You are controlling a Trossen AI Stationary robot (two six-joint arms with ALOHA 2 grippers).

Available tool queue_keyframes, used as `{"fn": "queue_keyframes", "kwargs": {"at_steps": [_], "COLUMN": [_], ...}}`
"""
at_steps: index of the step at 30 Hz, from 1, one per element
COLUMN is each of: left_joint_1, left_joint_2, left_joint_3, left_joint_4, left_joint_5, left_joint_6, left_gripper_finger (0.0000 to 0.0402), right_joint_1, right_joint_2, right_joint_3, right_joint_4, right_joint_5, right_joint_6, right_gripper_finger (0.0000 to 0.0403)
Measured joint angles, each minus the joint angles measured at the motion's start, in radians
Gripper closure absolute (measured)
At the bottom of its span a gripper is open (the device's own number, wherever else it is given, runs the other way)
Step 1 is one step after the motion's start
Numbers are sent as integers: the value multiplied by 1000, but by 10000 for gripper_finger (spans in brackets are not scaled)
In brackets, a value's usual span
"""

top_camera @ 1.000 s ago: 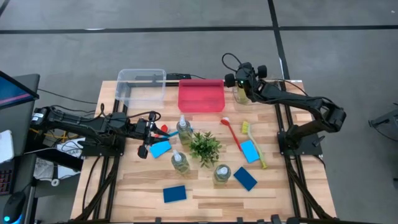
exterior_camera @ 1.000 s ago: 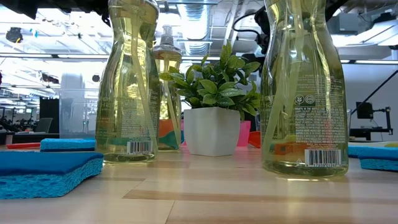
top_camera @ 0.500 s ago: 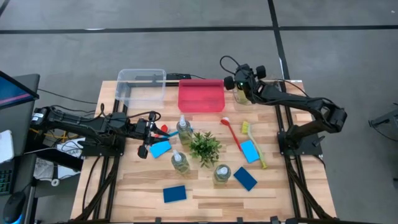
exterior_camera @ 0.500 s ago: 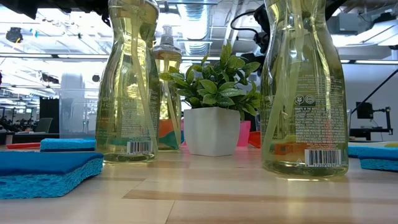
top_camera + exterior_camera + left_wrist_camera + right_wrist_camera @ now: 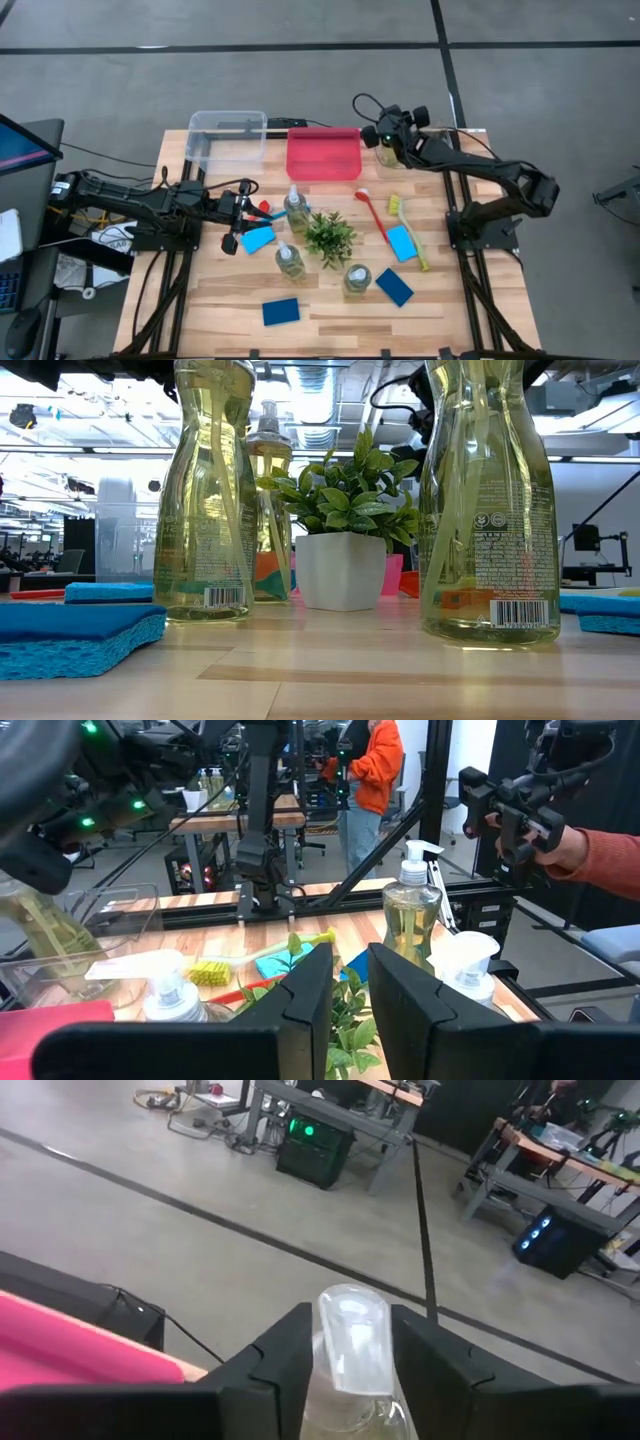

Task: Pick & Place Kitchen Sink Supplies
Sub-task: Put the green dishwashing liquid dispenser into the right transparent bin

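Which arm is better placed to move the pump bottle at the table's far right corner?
Right. The right gripper straddles that pump bottle; the left gripper sits across the table.

Dark jointed arms (image 5: pixel 130 200), black cables, green LEDs

In the high view the middle of the table (image 5: pixel 420 300) is crowded: the plant (image 5: pixel 329 237) stands ringed by three pump bottles (image 5: pixel 296 206), leaving only narrow gaps between them. The red brush (image 5: pixel 374 214) and yellow brush (image 5: pixel 408 232) lie slanted right of centre, with a blue sponge (image 5: pixel 401 242) between them. The clear bin (image 5: pixel 228 139) and pink bin (image 5: pixel 324 153) wall off the upper edge. Bare wood lies along the lower edge and lower left corner.
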Motion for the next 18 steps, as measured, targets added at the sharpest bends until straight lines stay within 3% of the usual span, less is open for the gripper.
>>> {"fn": "queue_keyframes", "kwargs": {"at_steps": [8,18], "left_joint_1": [0,0], "left_joint_2": [0,0], "left_joint_3": [0,0], "left_joint_4": [0,0], "left_joint_5": [0,0], "left_joint_6": [0,0], "left_gripper_finger": [334,334], "right_joint_1": [-1,1], "right_joint_2": [-65,-173], "right_joint_3": [-3,-6], "right_joint_4": [-117,-286], "right_joint_5": [12,-49], "right_joint_6": [-2,24], "right_gripper_finger": [263,254]}}
